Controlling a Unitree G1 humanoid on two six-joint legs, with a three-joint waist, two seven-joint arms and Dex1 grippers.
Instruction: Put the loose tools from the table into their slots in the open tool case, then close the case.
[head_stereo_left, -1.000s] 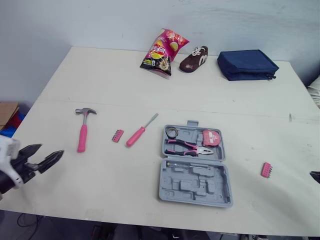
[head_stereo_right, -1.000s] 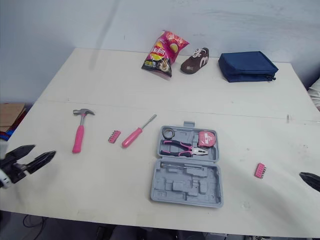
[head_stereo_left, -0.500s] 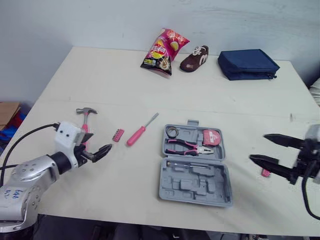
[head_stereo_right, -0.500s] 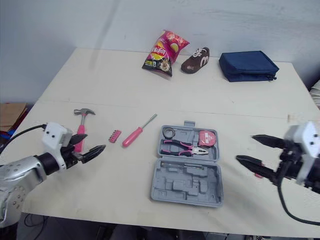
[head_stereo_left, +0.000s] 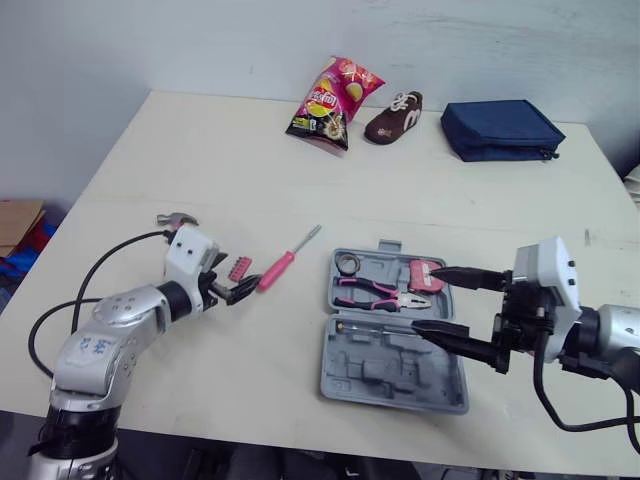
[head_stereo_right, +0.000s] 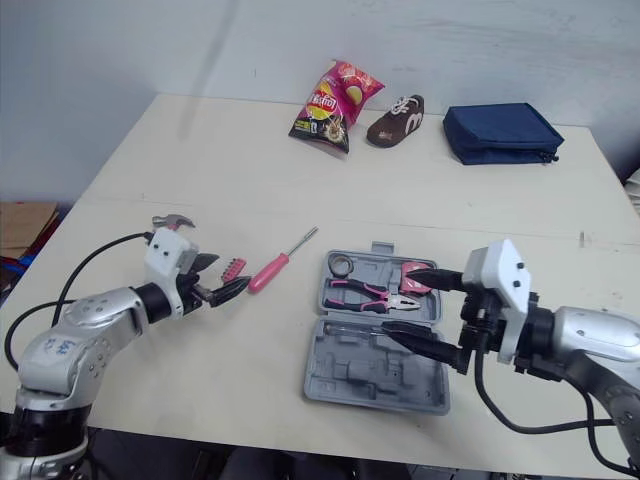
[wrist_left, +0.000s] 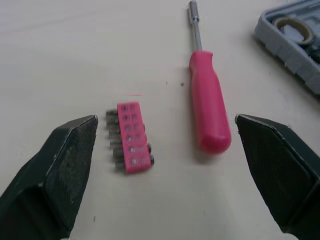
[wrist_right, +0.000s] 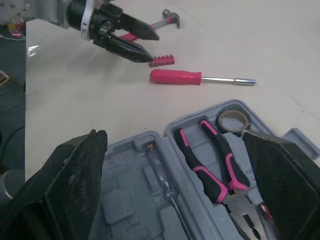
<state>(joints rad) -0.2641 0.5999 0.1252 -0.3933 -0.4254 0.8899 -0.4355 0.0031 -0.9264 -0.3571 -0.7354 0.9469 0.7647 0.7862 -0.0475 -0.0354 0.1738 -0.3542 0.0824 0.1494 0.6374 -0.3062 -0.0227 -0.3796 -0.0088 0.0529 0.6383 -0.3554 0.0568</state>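
Hammer (head_stereo_right: 172, 222), screwdriver (wrist_left: 207, 107) and bit holder (wrist_left: 130, 137) are lying loose left of the open, part-filled tool case (head_stereo_left: 395, 370), with left gripper (wrist_left: 166, 118) and right gripper (wrist_right: 173, 132) both gaping empty.

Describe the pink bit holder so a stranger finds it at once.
On the white table, look left of the open grey tool case, past the pink-handled screwdriver. The bit holder lies beside its handle: a short pink strip of metal bits, far stubbier than the screwdriver.

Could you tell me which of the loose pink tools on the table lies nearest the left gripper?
The pink bit holder, lying just ahead of the open left gripper; the screwdriver lies farther off beside it.
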